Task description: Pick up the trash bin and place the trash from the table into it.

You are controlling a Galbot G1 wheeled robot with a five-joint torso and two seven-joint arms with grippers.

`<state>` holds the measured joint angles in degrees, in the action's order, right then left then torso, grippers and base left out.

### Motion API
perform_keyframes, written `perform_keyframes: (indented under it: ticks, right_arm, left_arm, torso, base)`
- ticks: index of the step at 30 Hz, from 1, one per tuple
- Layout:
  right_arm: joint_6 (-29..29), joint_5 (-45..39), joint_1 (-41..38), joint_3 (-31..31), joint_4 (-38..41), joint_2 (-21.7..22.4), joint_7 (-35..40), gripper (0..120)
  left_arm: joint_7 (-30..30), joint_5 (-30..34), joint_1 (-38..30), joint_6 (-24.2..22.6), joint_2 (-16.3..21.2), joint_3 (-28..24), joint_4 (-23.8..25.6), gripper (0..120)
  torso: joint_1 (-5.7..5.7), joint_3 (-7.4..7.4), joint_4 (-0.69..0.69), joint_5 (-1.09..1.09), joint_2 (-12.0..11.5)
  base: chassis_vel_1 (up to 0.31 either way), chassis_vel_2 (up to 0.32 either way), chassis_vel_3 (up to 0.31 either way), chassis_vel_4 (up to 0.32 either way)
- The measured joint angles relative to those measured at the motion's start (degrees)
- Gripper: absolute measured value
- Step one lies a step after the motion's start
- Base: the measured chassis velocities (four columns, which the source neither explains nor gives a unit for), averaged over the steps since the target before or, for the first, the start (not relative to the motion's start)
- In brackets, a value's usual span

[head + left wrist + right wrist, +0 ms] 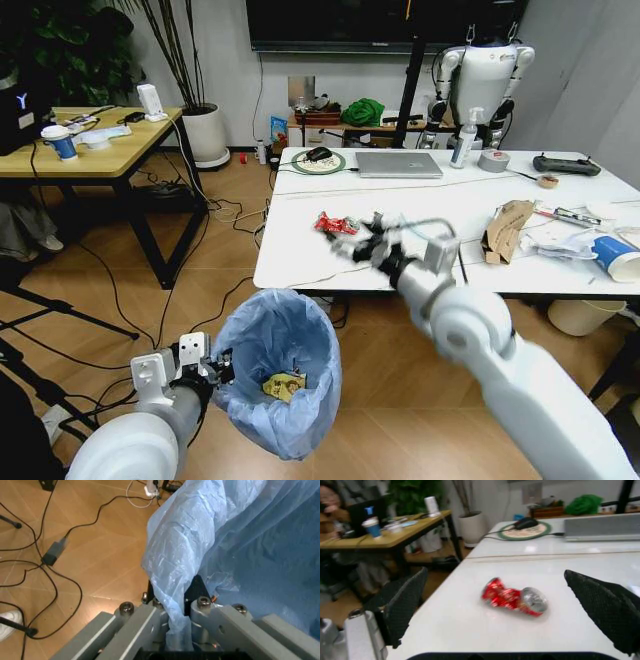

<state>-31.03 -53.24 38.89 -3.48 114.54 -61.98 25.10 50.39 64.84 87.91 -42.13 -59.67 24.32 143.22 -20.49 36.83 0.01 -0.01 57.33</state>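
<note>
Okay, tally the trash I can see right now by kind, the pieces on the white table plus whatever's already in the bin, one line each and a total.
Crushed red can on the table, between the open right gripper fingers: 1
Torn brown cardboard: 1
Blue-white paper cup: 1
Crumpled white paper: 1
Yellow wrapper inside the trash bin, which the left gripper grips by the rim: 1
Total: 5

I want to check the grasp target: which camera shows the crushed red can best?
The right wrist view: the crushed red can lies large between the open right gripper fingers on the table. The head view shows it small.
</note>
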Motion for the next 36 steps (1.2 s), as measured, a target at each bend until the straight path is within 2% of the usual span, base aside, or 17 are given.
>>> perform_keyframes:
  ticks: [4, 6, 11, 16, 22, 26, 28, 36]
  right_arm:
    - [-0.73, 0.32, -4.14, 2.27, -5.46, -3.74, 4.11, 100]
    - [-0.89, 0.52, -4.71, 2.78, -6.29, -4.45, 4.6, 100]
    - [-1.56, 3.19, -7.72, 6.47, -12.38, -9.53, 7.04, 100]
    - [-1.58, 5.23, -9.04, 7.93, -17.79, -11.87, 7.23, 100]
    - [-1.54, 5.52, -10.04, 8.3, -21.15, -11.75, 5.63, 100]
    - [-1.05, 5.55, -11.27, 8.22, -21.87, -8.23, -3.71, 100]
    - [-1.21, 4.84, -12.1, 8.55, -22.77, -7.34, -6.03, 100]
    - [-2.27, 2.53, -15.99, 10.03, -28.38, -7.89, -10.77, 100]
  left_arm:
    - [-0.11, -0.01, 0.15, 0.0, 0.09, 0.12, 0.01, 0]
    - [-0.13, -0.01, 0.17, 0.0, 0.11, 0.15, 0.01, 0]
    - [-0.21, -0.01, 0.17, 0.0, 0.18, 0.24, 0.03, 0]
    - [-0.28, 0.07, 0.11, 0.0, 0.22, 0.45, 0.05, 0]
    - [-0.36, 0.23, 0.06, 0.0, 0.14, 0.64, 0.05, 0]
    - [-0.47, 0.24, 0.0, 0.0, 0.01, 0.6, 0.05, 0]
    - [-0.51, 0.24, -0.02, 0.0, -0.03, 0.56, 0.05, 0]
    - [-1.06, 0.21, 0.32, 0.0, -0.11, 1.23, 0.05, 0]
  torso:
    - [0.0, 0.0, 0.0, 0.0, 0.0]
    - [0.0, 0.0, 0.0, 0.0, 0.0]
    - [0.0, -0.01, 0.0, -0.01, 0.0]
    - [0.0, -0.01, 0.01, 0.0, 0.0]
    - [0.0, -0.01, 0.0, 0.01, 0.0]
    - [0.0, -0.01, -0.02, 0.0, 0.0]
    - [0.0, -0.01, -0.03, 0.01, 0.0]
    - [0.0, -0.01, 0.0, 0.01, 0.0]
  base:
    - [0.0, 0.0, 0.0, 0.0]
    - [0.0, 0.0, 0.0, 0.0]
    - [0.0, 0.0, 0.0, 0.0]
    - [0.0, 0.0, 0.0, 0.0]
    - [0.0, 0.0, 0.0, 0.0]
    - [0.0, 0.0, 0.0, 0.0]
    - [0.0, 0.0, 0.0, 0.0]
    - [0.0, 0.0, 0.0, 0.0]
